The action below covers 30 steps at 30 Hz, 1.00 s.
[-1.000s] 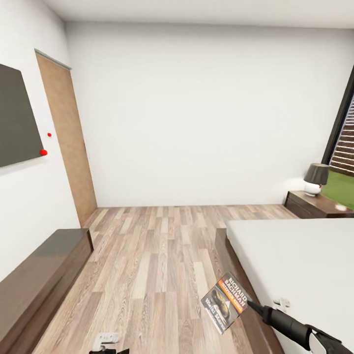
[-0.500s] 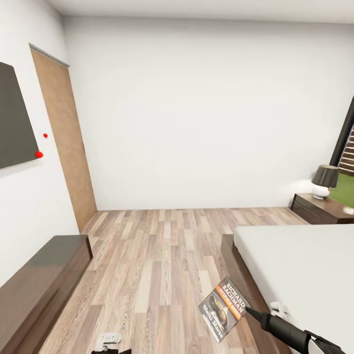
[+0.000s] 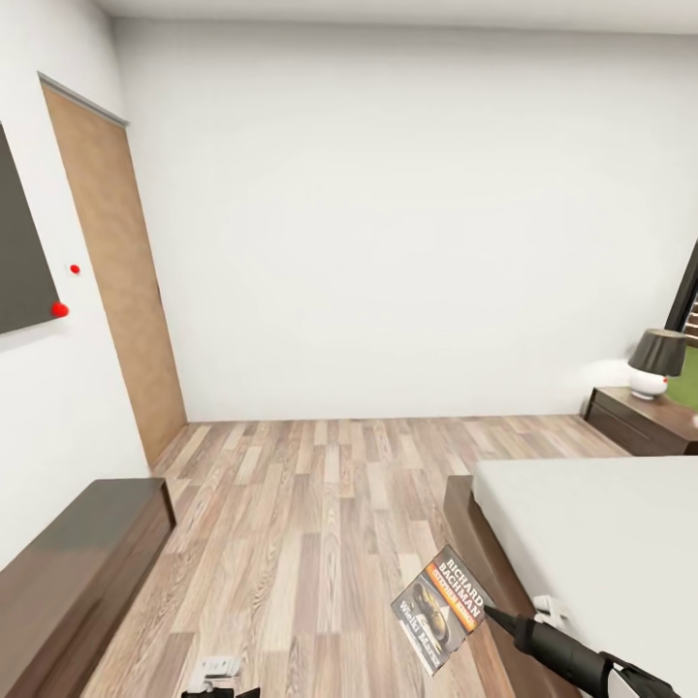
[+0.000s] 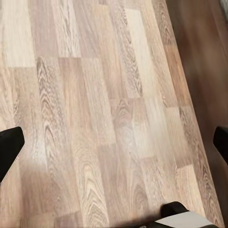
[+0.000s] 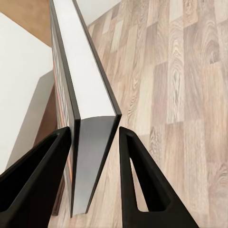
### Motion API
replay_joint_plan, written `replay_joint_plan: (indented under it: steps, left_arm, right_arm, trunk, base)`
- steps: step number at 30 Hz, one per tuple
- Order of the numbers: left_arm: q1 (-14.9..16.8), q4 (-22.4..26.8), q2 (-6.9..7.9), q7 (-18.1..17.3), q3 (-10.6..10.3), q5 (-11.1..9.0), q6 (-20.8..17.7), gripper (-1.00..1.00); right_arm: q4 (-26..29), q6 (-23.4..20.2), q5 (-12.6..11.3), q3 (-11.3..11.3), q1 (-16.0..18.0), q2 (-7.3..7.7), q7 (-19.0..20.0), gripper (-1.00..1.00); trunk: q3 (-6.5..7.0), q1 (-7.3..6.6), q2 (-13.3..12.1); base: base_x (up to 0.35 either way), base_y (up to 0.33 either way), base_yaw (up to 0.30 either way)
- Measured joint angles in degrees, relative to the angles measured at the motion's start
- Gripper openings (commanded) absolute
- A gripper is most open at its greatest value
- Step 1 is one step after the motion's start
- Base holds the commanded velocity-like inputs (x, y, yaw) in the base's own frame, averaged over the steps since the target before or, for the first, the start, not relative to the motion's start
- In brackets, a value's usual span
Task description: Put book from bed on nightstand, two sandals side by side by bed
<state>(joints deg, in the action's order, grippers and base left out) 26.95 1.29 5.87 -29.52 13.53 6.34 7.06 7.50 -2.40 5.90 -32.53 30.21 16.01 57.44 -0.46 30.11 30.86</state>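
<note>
Book (image 3: pixel 441 609) sits clamped in my right gripper (image 5: pixel 95 137), held in the air over the floor (image 3: pixel 320 504) just off the near outer edge of the bed (image 3: pixel 601 543), one corner between the two fingers and its long axis running straight out along them. My left gripper (image 4: pixel 114 142) hangs with its jaws spread and nothing between them. From the book, the nightstand (image 3: pixel 648 419) lies well away, past the bed's far corner, so I judge the right arm must carry it there.

Bed (image 3: pixel 601 523), nightstand (image 3: pixel 645 419) on wood floor (image 3: pixel 320 514)
</note>
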Motion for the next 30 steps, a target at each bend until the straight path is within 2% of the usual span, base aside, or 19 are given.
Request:
replay_joint_plan:
  steps: [30]
  left_arm:
    - [0.0,0.0,0.09,0.0,0.0,0.0,-0.1,1.00]
  right_arm:
    - [-0.1,0.0,0.1,0.1,0.0,-0.15,-0.2,-1.00]
  trunk:
    - [0.00,0.00,0.0]
  base:
    - [0.334,0.000,0.000]
